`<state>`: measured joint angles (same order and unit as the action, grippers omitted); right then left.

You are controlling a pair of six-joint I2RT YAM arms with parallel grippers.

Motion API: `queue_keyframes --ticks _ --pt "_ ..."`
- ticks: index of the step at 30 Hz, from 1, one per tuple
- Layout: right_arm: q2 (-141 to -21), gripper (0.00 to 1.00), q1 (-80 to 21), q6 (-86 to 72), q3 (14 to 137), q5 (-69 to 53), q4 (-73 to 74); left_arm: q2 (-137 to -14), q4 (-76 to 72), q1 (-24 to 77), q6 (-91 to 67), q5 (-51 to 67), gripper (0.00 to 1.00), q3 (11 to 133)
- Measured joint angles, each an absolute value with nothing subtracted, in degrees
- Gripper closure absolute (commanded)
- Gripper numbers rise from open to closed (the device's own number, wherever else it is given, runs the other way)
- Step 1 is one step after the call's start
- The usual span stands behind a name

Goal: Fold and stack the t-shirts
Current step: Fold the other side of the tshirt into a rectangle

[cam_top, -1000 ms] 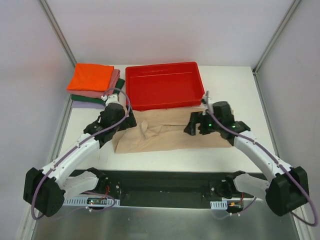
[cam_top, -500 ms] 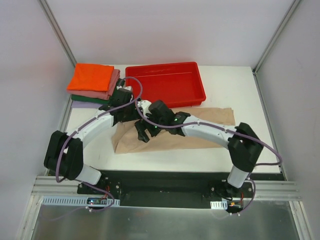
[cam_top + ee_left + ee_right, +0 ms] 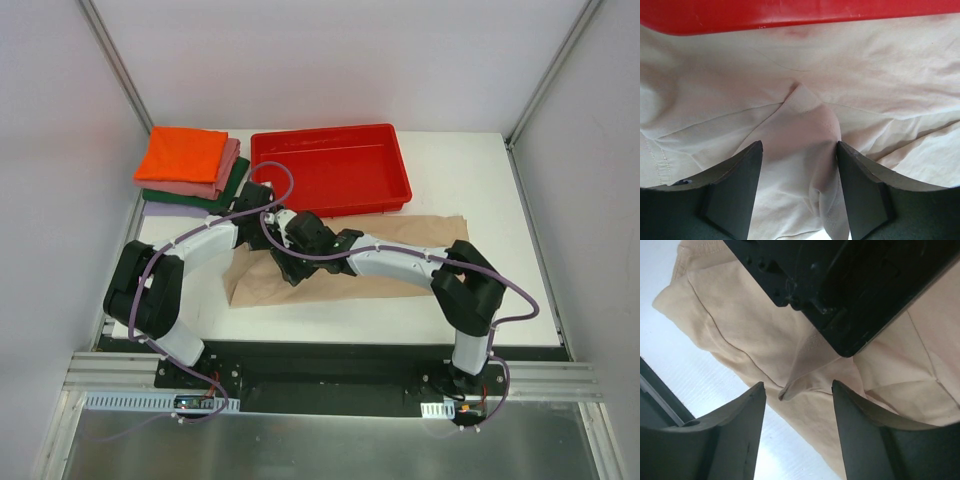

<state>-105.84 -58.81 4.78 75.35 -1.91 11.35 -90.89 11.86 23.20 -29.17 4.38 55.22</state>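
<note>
The large beige t-shirt (image 3: 335, 287) lies spread on the table in front of the red tray, wrinkled at its left end. My left gripper (image 3: 268, 224) is open at the shirt's far left edge by the tray; in the left wrist view (image 3: 799, 152) a raised fold of beige cloth (image 3: 805, 115) stands between its jaws. My right gripper (image 3: 289, 266) reaches across to the same left end, open, with a cloth fold (image 3: 805, 382) between its jaws (image 3: 799, 390). The orange t-shirt (image 3: 183, 153) tops a folded stack over pink (image 3: 222, 180), dark green (image 3: 232, 186) and lavender (image 3: 168, 209).
The red tray (image 3: 330, 170) stands at the back middle; its rim (image 3: 790, 15) is just beyond the left jaws. The left gripper's black body (image 3: 850, 285) hangs close above the right jaws. Bare white table (image 3: 685, 365) shows left of the shirt's edge. Frame posts stand at the back corners.
My right arm has swung from the shirt's right side across to its left end, beside the left gripper. My left gripper has moved down toward the shirt. The shirt's right part now lies uncovered.
</note>
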Motion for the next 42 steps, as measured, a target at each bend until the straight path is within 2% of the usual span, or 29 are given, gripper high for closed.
queue_keyframes --ticks 2,4,8,12,14,19,24,29,36,42 --pt "-106.3 0.50 -58.8 4.7 75.4 -1.7 11.3 -90.9 11.7 23.2 -29.2 4.4 0.45 55.2" --pt "-106.7 0.62 -58.8 4.7 75.6 -1.7 11.2 -91.2 11.7 23.2 -29.2 4.4 0.53 55.2" --pt "-107.0 0.99 -58.8 4.5 75.6 -0.6 11.0 -91.8 11.7 23.2 -29.3 4.4 0.72 55.2" --pt "-106.9 0.99 -58.8 4.2 75.4 1.8 10.3 -91.9 11.6 23.2 -29.5 4.2 0.96 55.3" --pt "-106.5 0.99 -58.8 4.2 74.9 2.7 10.1 -91.9 11.6 23.2 -29.6 3.9 1.00 55.4" --pt "-104.7 0.99 -58.8 5.0 74.3 3.8 10.2 -90.0 12.9 23.7 -30.7 1.2 1.00 55.4" --pt "-102.1 0.99 -58.8 5.7 73.9 5.9 10.5 -81.1 19.0 25.7 -35.8 -7.9 1.00 55.4" --pt "-99.7 0.99 -58.9 6.0 73.3 9.0 10.0 -77.5 26.1 27.1 -43.3 -13.6 0.99 55.4" --pt "-99.6 0.99 -59.2 6.7 73.6 13.8 9.8 -82.3 30.7 27.7 -49.1 -16.7 0.97 59.0" --pt "-103.4 0.99 -57.3 7.4 78.1 19.1 11.2 -90.3 32.8 27.3 -50.7 -20.3 0.86 65.8"
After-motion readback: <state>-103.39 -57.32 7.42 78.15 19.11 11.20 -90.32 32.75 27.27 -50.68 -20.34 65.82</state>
